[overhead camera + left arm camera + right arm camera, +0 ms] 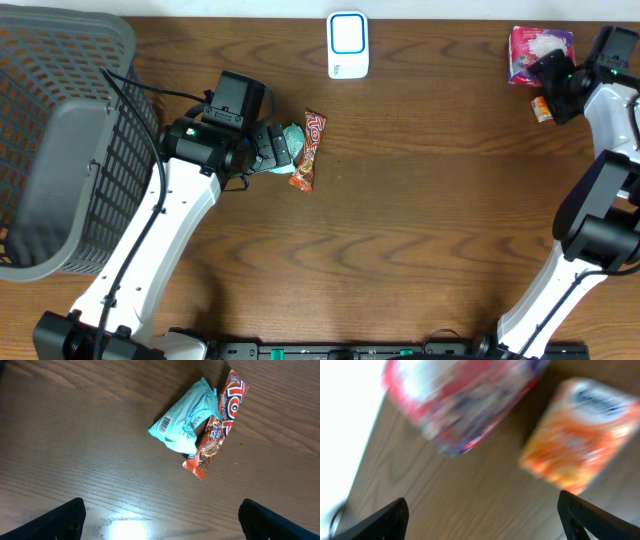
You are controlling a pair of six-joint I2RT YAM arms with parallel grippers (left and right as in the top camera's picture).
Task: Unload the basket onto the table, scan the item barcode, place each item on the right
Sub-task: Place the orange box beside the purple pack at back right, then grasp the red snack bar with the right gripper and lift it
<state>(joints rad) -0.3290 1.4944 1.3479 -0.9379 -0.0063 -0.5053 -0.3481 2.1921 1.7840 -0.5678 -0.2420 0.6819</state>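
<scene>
The left pincer [160, 510] is held spread wide above the teal packet [185, 420], with nothing between its fingers. The right pincer [480, 510] is likewise spread and empty, over the pink packet [540, 50] and the orange packet [580, 435] at the far right of the surface [420, 230]; that view is blurred. The teal packet, judged to be the item to be scanned, lies left of centre with its barcode turned up. The red bar [220, 420] is pressed against its right edge and seems to overlap it. The scanner [348, 45] stands at the far edge, well apart. Because the two wrappers touch, both could be caught in one closing, or the bar could be dragged along. The thin, crinkled film could be pinched by a corner only, so that the packet twists or slips in transit. The barcode could be covered by a finger or creased, and no read would be obtained
</scene>
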